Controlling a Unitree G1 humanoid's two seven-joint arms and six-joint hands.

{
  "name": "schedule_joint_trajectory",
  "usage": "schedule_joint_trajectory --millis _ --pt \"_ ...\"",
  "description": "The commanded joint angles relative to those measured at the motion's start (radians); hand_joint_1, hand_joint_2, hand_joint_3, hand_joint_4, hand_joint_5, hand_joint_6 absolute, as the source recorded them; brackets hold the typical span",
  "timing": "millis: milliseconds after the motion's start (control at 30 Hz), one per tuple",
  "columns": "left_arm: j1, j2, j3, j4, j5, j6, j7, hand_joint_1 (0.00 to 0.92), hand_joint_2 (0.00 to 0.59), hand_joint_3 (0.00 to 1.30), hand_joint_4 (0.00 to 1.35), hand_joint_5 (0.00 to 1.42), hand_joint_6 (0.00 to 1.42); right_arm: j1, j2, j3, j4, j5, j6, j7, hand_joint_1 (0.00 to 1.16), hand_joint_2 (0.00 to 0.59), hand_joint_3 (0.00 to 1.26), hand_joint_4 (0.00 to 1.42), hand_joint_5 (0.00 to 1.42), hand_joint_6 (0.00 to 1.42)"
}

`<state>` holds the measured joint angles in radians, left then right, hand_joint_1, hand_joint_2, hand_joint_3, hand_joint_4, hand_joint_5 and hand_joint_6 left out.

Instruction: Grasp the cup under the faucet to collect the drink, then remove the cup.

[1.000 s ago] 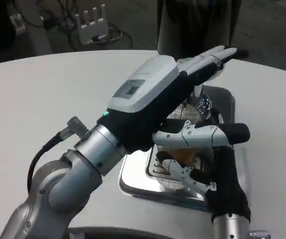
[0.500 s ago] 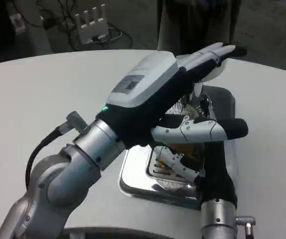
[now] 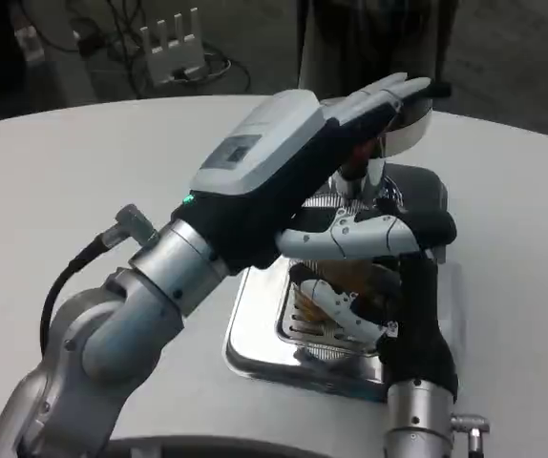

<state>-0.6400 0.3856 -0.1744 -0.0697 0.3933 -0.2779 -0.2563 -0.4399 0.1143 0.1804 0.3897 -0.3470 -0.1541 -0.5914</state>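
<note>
You are looking down on a white table [image 3: 93, 162], round-edged, with dark floor beyond it where a white power strip [image 3: 171, 40] and black cables lie. On the table sits the chrome drip tray [image 3: 255, 329] of a drink dispenser, its slotted grille catching the light, and above it the shiny faucet [image 3: 374, 181] hangs down from the white bottom rim of a dark, upright tank [image 3: 410, 129].

Your left forearm [image 3: 112, 324] crosses the picture from the lower left; the left hand [image 3: 293, 162] is raised over the dispenser, its white back facing up, and the fingers [image 3: 389, 95] stretch straight out, close together, their tips lying in front of the dark tank. You cannot tell from here whether they press on it. The thumb reaches out to the right, level with the faucet's lower end.

The right hand [image 3: 398, 305] comes up from the bottom edge, and its fingers curl around the cup [image 3: 355, 286], which stands on the grille under the faucet. Only a slice of the cup shows between the fingers: clear, with an amber-brown colour inside. How full it is stays hidden behind both hands.
</note>
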Motion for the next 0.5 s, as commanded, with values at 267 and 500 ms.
schedule_joint_trajectory --millis 267,500 --pt "0.016 0.019 0.012 -0.015 -0.034 -0.003 -0.026 0.0 0.059 0.17 0.09 0.2 0.18 -0.005 0.038 0.006 -0.014 -0.035 0.017 -0.042 0.91 0.169 0.7 0.81 1.04 1.32" --pt "0.052 -0.016 0.052 -0.063 -0.203 0.088 -0.088 0.0 0.038 0.0 0.0 0.01 0.08 0.081 0.024 0.037 -0.143 -0.087 0.03 -0.032 0.92 0.147 0.79 0.92 1.16 1.37"
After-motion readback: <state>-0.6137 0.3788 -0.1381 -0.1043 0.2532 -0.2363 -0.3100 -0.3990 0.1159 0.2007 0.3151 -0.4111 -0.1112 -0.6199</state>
